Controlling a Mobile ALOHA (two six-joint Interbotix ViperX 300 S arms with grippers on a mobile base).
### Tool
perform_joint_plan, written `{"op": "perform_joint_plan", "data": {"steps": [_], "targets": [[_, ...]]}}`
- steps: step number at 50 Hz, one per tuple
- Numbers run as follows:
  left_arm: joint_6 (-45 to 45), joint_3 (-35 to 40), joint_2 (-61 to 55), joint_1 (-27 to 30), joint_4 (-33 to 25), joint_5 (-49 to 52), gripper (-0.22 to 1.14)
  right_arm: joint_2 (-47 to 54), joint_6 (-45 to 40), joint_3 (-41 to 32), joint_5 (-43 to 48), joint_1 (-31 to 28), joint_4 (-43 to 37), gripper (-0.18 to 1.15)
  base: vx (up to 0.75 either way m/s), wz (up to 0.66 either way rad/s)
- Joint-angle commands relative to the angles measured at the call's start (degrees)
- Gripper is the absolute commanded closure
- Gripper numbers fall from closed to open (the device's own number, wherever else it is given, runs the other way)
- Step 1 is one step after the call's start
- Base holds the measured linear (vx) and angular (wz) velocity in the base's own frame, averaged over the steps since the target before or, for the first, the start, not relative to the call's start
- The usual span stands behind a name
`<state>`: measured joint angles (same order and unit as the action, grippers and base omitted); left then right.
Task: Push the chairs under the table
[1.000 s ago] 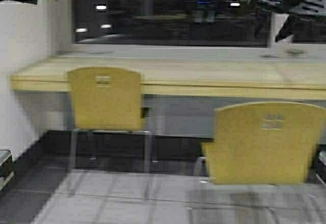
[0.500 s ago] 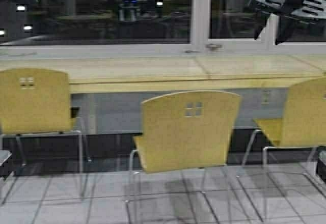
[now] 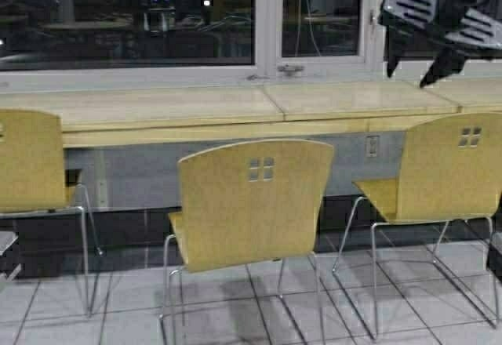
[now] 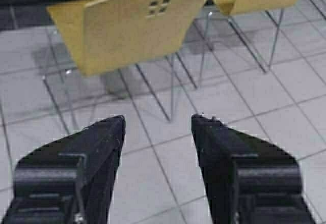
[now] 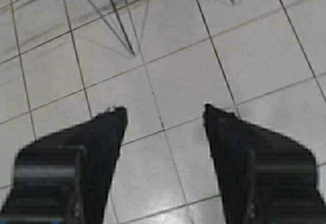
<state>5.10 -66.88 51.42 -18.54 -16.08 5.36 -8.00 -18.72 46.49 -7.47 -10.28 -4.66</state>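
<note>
Ahead of both grippers' parted fingers (image 4: 102, 147), chairs (image 3: 251, 204) outside table (image 3: 172, 118)

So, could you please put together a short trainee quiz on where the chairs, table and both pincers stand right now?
1. True or false: the middle chair is pushed fully under the table.
2. How many chairs show in the high view? A) one B) two C) three
3. Fill in: both pincers hang open above the tiled ___.

Key:
1. False; it stands on the floor short of the table, as does the right chair. The left chair sits closer in.
2. C
3. floor; the left pincer and right pincer hold nothing.
</note>
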Motion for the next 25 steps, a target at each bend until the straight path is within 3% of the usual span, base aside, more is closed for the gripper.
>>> {"op": "perform_joint_plan", "data": {"steps": [1, 25], "targets": [[-0.1, 0.9, -0.2, 0.0, -0.4, 0.0, 0.10, 0.1, -1.5, -0.5, 0.4, 0.0, -1.1, 0.12, 0.16, -0.11], [-0.1, 0.6, -4.0, 0.4, -0.6, 0.3, 0.10, 0.3, -3.5, -0.8, 0.3, 0.0, -1.8, 0.12, 0.25, -0.06]]}}
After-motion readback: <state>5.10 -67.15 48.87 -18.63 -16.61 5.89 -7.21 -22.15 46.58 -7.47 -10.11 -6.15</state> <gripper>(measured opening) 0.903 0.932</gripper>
